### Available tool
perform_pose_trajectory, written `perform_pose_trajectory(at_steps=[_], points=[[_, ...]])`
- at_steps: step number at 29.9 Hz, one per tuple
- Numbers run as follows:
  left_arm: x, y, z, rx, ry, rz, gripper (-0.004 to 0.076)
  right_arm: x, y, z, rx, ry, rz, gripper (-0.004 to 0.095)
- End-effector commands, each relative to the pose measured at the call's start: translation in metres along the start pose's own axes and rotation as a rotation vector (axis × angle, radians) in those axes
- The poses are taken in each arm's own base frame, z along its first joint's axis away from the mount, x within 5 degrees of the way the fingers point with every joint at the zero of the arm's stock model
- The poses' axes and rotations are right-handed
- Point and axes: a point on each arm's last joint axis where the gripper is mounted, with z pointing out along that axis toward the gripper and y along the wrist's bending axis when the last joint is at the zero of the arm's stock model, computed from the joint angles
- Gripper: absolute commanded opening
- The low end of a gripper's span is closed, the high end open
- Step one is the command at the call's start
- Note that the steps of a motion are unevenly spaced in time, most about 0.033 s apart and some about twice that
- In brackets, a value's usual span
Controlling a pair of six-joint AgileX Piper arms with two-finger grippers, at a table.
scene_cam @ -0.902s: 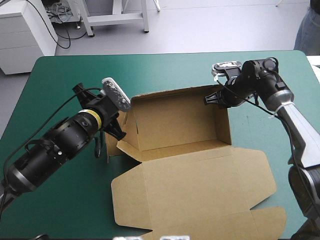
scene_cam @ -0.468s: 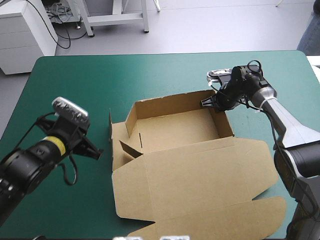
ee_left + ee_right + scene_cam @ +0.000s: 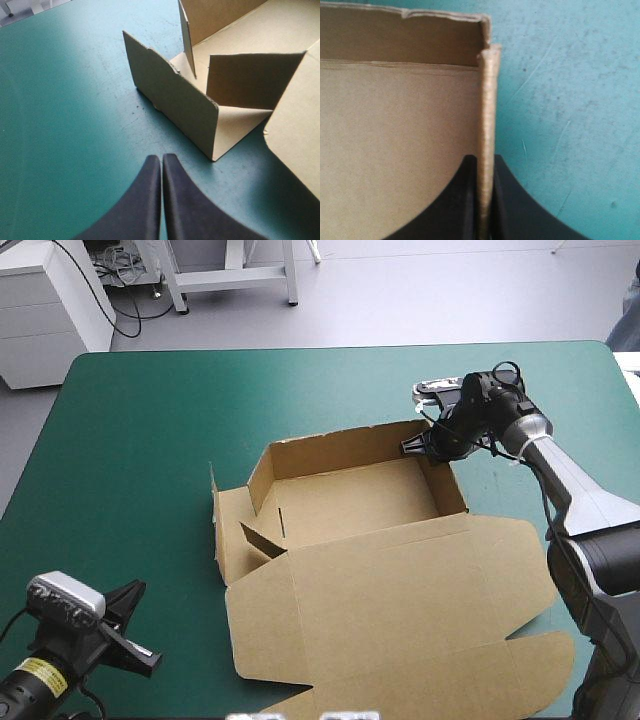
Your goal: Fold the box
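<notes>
With my right fingers (image 3: pixel 462 200) pinching the right wall of the box (image 3: pixel 350 495) at the middle of the desk (image 3: pixel 150 430), I'd steady it while my closed, empty left fingers (image 3: pixel 145 197), by the near left corner, stay clear of the left flap.

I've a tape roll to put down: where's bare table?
Bare table: the far strip beyond the box, and the left side, ahead of the left pincer. Crowded: the lid covers the near right; the right pincer clamps the box's right wall.

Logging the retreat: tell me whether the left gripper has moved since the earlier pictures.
Yes. The left gripper, earlier against the left wall of the box, has drawn back toward the near left corner of the table.
</notes>
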Motion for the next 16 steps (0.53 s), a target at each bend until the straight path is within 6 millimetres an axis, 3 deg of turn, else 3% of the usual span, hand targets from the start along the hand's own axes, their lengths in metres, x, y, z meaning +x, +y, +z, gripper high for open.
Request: perform_pose_trajectory(at_steps=[1, 5, 8, 16], points=[[-0.001, -0.001, -0.011, 0.028, -0.093, -0.035, -0.0008, -0.001, -0.003, -0.012, 0.022, -0.011, -0.029, -0.0012], [0.013, -0.001, -0.012, 0.024, -0.068, -0.032, -0.0008, -0.004, -0.002, -0.016, 0.021, -0.032, -0.038, -0.0001], [0.016, -0.002, -0.011, 0.026, -0.083, -0.032, -0.0008, -0.009, -0.001, -0.026, 0.012, -0.055, -0.051, 0.0067], [0.016, -0.002, -0.011, 0.027, -0.084, -0.031, -0.0008, -0.025, 0.005, -0.076, 0.008, -0.1, -0.09, 0.0429]])
